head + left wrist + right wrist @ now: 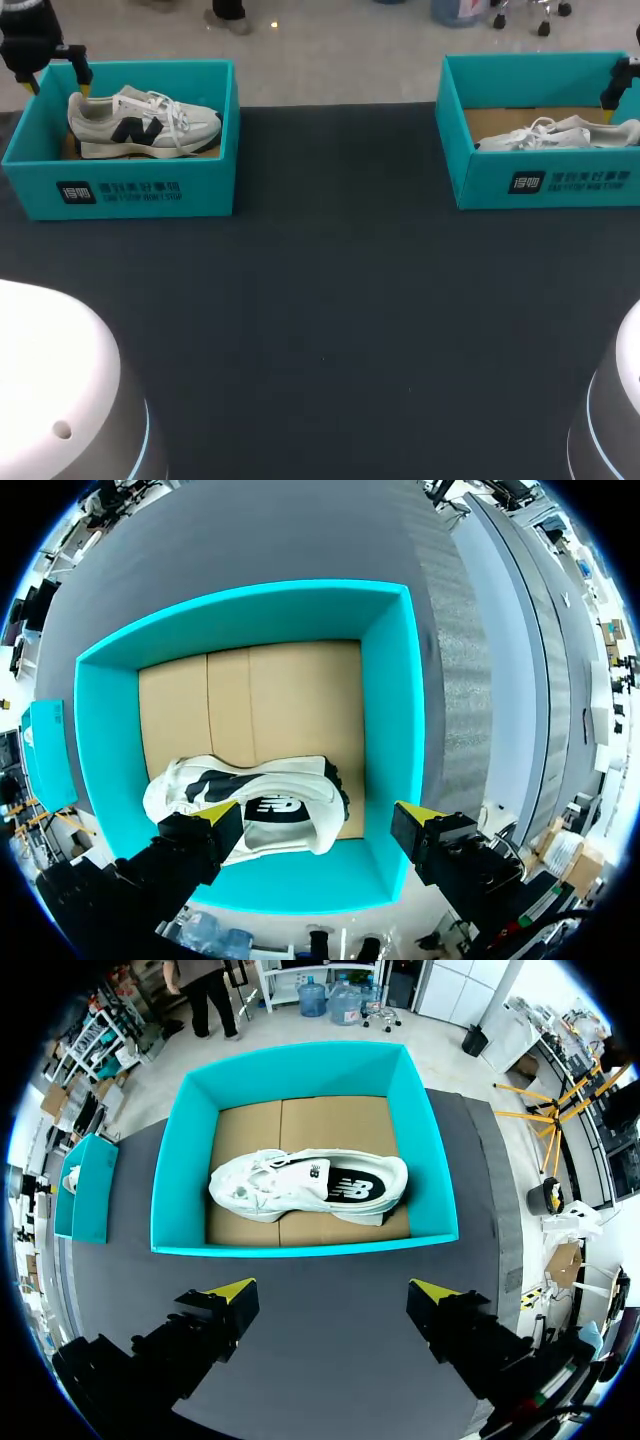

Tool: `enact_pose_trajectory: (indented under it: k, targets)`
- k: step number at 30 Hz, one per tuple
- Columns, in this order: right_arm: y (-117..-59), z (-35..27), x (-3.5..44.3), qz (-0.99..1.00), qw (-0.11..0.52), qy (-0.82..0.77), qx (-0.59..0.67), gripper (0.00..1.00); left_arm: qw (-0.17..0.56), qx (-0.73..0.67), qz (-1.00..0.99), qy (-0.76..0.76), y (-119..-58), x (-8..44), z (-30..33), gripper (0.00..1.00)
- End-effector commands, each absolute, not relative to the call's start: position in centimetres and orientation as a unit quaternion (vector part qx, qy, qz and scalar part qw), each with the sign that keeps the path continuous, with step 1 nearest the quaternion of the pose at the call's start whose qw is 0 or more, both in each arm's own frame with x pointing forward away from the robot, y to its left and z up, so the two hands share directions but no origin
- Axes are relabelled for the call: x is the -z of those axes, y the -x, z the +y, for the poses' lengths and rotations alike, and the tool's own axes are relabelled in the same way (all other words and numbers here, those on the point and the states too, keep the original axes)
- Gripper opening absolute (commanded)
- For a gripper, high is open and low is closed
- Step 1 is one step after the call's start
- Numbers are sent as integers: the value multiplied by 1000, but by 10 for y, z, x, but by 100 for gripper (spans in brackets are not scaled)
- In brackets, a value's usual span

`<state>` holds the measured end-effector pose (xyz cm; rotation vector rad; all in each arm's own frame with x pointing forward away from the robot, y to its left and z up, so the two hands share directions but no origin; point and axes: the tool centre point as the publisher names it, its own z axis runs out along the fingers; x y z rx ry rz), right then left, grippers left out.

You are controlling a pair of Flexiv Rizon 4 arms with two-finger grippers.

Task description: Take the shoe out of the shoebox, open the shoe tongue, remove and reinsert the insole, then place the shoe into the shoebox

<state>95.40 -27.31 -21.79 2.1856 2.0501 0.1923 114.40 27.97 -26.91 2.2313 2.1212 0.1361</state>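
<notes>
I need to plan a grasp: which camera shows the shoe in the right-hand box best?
The right wrist view: the white shoe shows whole in its box, laces and insole included. The head view shows only its top above the box wall; the left wrist view misses it.

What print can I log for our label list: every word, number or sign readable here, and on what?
Left box front: white sign and characters, too blurred to read.
Right box front: the same, too blurred.
Left shoe and right shoe: dark marks, no readable words.
</notes>
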Motion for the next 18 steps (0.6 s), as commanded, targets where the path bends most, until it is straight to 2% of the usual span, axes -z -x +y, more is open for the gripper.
enact_pose_trajectory:
  k: [1,18]
  targets:
    - [-953,-273,218,681,71,-726,-64,100,27,-47,681,-730,-1146,271,278,100]
    - [-953,-273,218,681,71,-726,-64,100,35,-44,702,-710,-1160,280,279,100]
